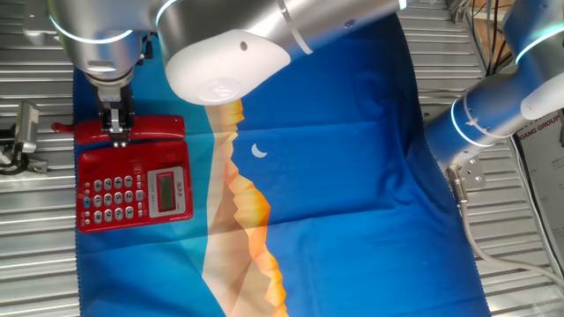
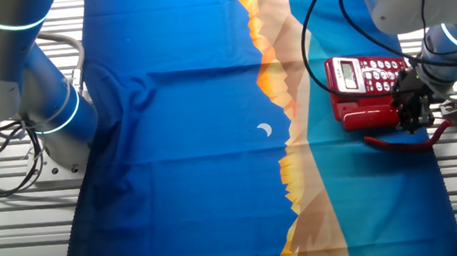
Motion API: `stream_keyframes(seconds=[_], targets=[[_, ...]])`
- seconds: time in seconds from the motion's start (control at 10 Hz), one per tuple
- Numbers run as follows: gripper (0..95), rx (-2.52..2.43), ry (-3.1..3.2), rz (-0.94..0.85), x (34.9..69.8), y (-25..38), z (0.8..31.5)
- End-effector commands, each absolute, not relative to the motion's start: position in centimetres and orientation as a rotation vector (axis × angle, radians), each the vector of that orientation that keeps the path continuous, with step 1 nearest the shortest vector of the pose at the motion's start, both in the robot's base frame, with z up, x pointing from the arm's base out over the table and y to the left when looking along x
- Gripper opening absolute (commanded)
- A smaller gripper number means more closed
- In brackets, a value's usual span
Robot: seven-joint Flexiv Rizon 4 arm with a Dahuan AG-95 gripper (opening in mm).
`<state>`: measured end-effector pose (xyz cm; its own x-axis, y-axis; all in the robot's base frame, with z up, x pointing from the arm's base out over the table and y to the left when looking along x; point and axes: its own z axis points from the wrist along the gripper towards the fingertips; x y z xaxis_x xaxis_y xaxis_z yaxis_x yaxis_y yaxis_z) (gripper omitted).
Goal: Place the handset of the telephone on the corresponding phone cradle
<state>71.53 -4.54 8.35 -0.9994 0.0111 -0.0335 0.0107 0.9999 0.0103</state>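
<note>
The red telephone base (image 1: 132,189) with grey buttons and a small display lies at the left of the cloth; it also shows in the other fixed view (image 2: 363,75). The long red handset (image 1: 159,129) lies level along the base's top edge, beside the cradle strip, which shows uncovered. It also shows in the other fixed view (image 2: 367,118). My gripper (image 1: 118,132) comes straight down onto the handset, its fingers closed around it (image 2: 414,113). The thin red cord (image 2: 401,143) curls on the cloth beside the handset.
A blue cloth (image 1: 352,176) with an orange mountain print covers the slatted metal table (image 1: 35,255). A second arm (image 1: 493,114) stands at the cloth's far side. A small metal fixture (image 1: 26,132) sits just left of the phone.
</note>
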Motion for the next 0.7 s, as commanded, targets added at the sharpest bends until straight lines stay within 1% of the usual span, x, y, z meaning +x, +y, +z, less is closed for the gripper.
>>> stream_keyframes(seconds=[0.1, 0.7], targets=[[0.0, 0.013, 3.107, 0.017, 71.57, -4.56, 8.38], [0.0, 0.034, 3.108, 0.021, 71.92, -4.07, 8.53]])
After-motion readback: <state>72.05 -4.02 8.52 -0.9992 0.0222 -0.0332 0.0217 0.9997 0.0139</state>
